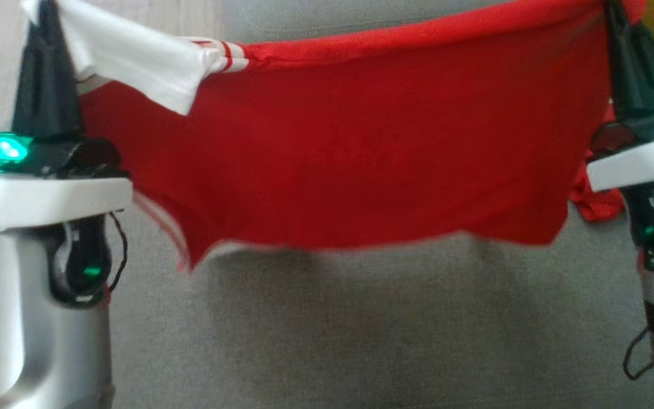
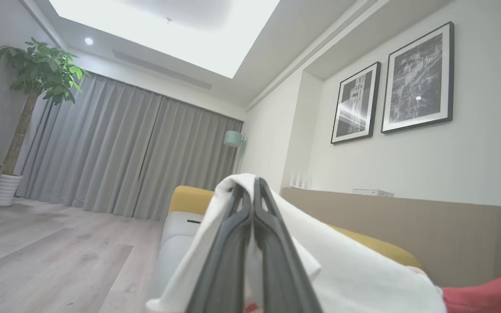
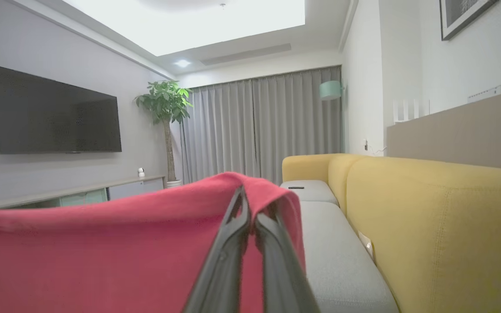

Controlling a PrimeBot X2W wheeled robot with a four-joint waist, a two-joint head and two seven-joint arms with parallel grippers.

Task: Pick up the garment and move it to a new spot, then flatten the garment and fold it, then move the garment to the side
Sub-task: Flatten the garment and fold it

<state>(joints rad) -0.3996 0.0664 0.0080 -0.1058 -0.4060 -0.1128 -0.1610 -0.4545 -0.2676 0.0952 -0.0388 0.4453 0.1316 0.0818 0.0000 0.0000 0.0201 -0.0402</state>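
Garment (image 1: 349,153) spans left claw (image 1: 47,14) and right claw (image 1: 613,14); wrist views show pinches.

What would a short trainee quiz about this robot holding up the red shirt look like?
1. True or false: the garment is already folded into a neat pile.
2. The left gripper is shut on: A the white sleeve, B a cushion, C nothing.
3. Fill in: the right gripper pinches the garment's ___ cloth (colour).
Key: 1 false, it hangs spread between both grippers; 2 A; 3 red.
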